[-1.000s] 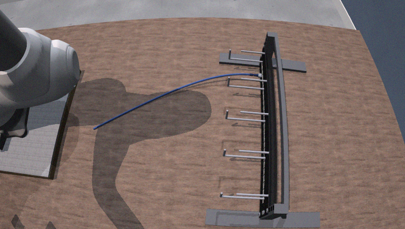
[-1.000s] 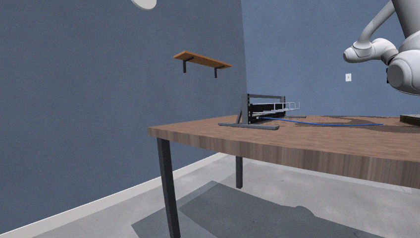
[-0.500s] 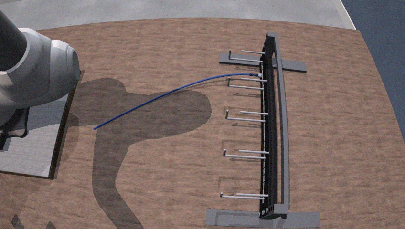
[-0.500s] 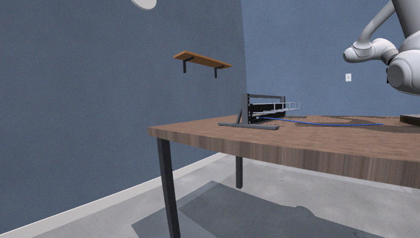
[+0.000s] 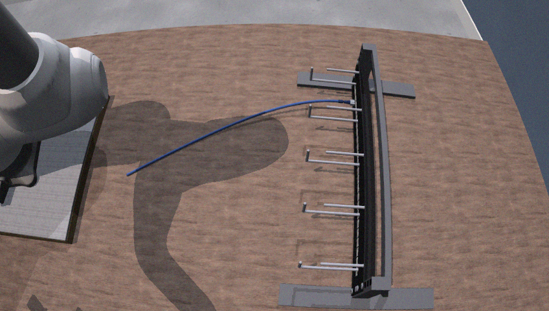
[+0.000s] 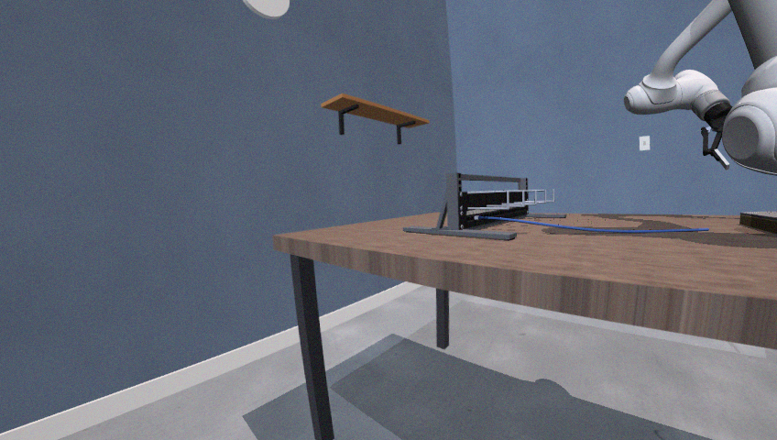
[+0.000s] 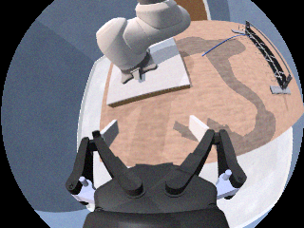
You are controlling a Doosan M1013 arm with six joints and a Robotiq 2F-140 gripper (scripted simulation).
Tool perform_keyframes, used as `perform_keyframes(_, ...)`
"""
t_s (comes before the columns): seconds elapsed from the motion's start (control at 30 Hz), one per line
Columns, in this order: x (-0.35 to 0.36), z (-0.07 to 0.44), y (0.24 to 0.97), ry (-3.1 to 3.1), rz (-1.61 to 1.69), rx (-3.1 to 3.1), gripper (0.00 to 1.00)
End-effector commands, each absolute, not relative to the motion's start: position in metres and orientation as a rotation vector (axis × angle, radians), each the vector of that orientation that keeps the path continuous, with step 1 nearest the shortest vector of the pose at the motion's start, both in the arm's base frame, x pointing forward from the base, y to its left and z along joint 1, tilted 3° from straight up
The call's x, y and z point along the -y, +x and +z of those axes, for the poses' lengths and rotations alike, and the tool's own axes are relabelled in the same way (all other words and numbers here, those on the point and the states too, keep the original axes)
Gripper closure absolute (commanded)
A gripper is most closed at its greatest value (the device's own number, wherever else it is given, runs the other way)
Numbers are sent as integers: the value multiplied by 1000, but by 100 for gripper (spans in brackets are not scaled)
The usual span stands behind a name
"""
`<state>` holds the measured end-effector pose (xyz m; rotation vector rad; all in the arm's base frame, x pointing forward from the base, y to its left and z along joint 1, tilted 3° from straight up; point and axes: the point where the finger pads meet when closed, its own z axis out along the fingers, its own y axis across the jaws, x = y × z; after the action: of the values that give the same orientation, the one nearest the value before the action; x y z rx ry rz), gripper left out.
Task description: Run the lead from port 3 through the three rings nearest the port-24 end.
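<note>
Wrist view shows the gripper (image 7: 156, 128) spread fully open with nothing between its fingers, held high above the desk (image 7: 209, 108) and looking down past the arm's base plate (image 7: 171, 79). The lead (image 7: 223, 44) lies far ahead and to the right of the gripper, well apart from it. From the top, the lead (image 5: 231, 125) is plugged in near one end of the rack (image 5: 379, 153). It runs in one long shallow curve across the desk, its free end (image 5: 129, 174) nearest the arm. That long axis points roughly from the rack toward the base, so the free end is the closest grasp point. All five rings (image 5: 331, 161) stand unthreaded. Nothing of the routing is done yet. The arm is folded up, elbow raised, wrist tucked close to its own body in the exterior view, gripper (image 6: 711, 147) pointing downward.
</note>
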<state>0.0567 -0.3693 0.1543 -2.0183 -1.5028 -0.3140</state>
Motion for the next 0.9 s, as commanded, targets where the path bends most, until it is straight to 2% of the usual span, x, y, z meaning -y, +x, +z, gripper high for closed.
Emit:
perform_keyframes(0.0,378,158,83,-2080,-230,1448,0)
perform_keyframes(0.1,381,160,95,-2104,-197,1428,0)
perform_keyframes(0.43,391,178,211,-2344,71,1230,0)
perform_keyframes(0.6,385,188,265,-2455,158,1139,0)
perform_keyframes(0.67,385,188,265,-2455,158,1139,0)
perform_keyframes(0.87,363,203,339,-2608,242,1005,0)
